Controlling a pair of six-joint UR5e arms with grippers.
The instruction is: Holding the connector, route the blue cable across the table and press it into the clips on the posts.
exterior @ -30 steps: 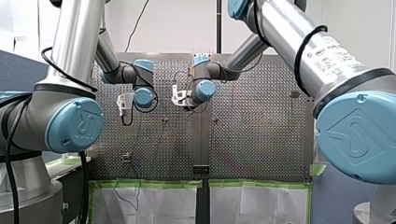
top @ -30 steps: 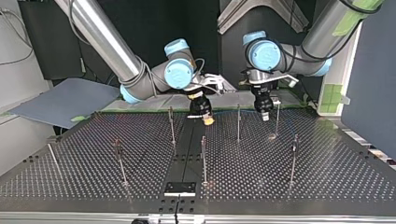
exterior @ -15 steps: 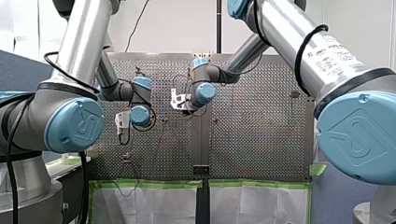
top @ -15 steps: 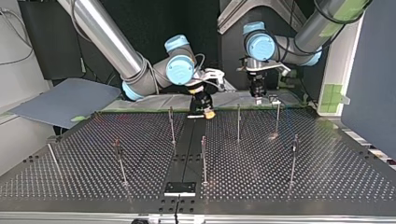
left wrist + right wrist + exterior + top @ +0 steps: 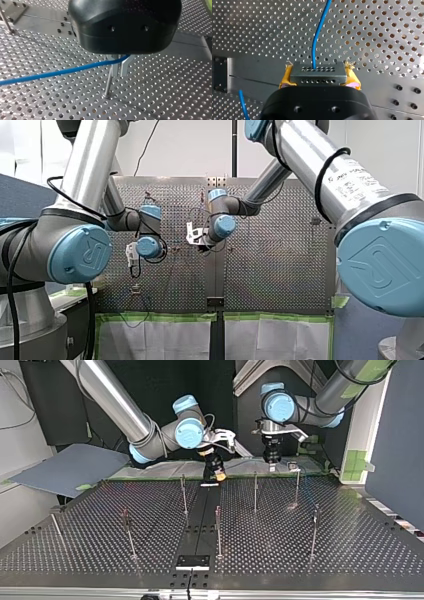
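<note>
Right wrist view: right gripper clamps connector over perforated table.

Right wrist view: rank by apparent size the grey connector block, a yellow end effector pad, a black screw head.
1. Grey perforated metal connector block
2. Yellow pad
3. Round black screw head, farther away

Bright, even light, with soft glare patches on the perforated table.
</note>
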